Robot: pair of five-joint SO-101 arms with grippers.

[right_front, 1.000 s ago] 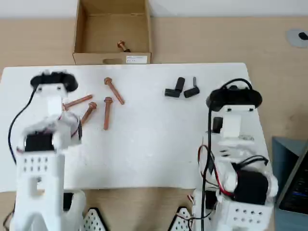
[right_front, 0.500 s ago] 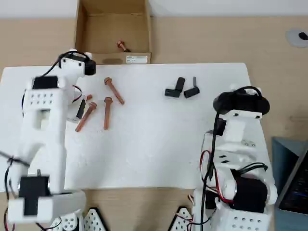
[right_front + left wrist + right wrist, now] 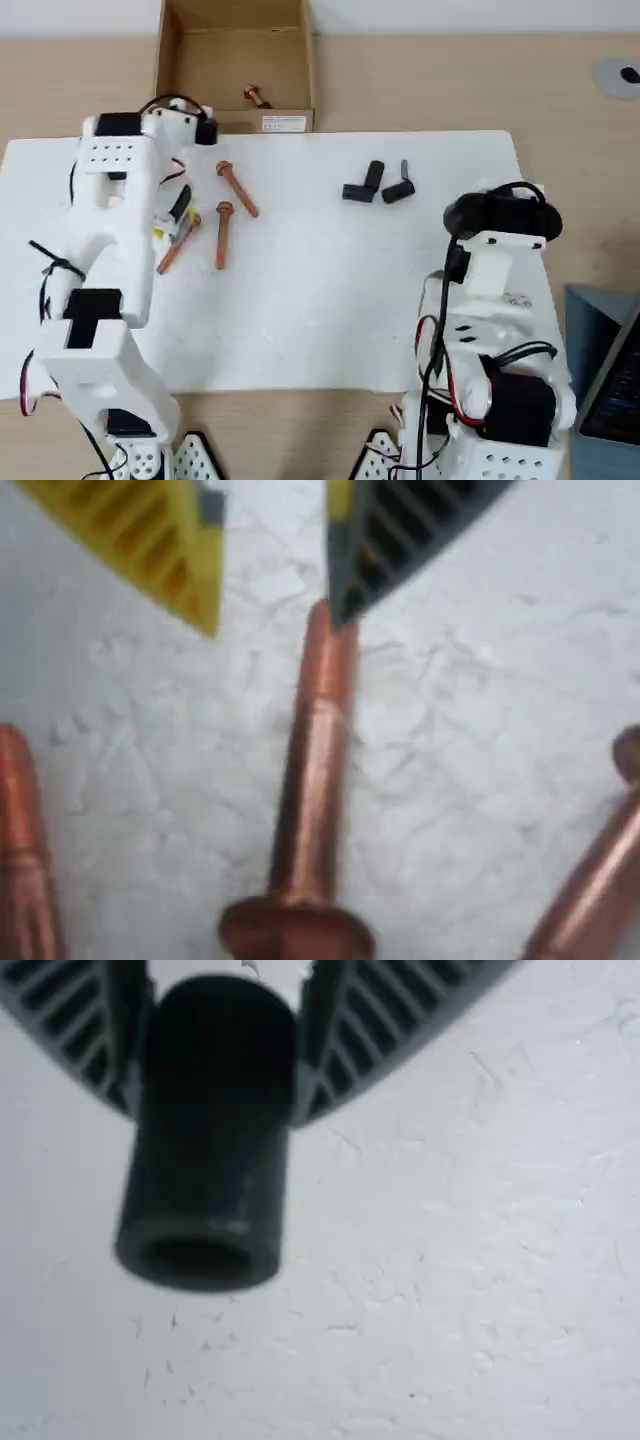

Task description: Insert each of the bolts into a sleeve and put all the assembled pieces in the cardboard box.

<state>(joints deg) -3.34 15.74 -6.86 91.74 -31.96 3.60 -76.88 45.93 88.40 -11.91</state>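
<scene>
Gaping apart, the left jaws straddle the plain end of a copper bolt (image 3: 310, 770) lying flat on the white sheet (image 3: 330, 300), with other bolts (image 3: 590, 880) just beside it. The right jaws are clenched on a black sleeve (image 3: 205, 1140) over the same sheet. Spare sleeves (image 3: 372, 176) lie near the sheet's far edge. Beyond it on the worktop (image 3: 450, 80), the cardboard box (image 3: 165, 70) holds one piece (image 3: 254, 96).

- Left gripper (image 3: 272, 615), fingers apart, stands at the tip of one bolt (image 3: 310, 780); neighbouring bolts (image 3: 20, 850) lie close either side, narrowing clearance.
- Mat (image 3: 330, 300) centre bare: free passage.
- Right gripper (image 3: 220, 1090) clamps a sleeve (image 3: 205, 1190) over bare mat.
- Cardboard box (image 3: 160, 70) open-topped, walls upright, one piece (image 3: 255, 96) inside.
</scene>
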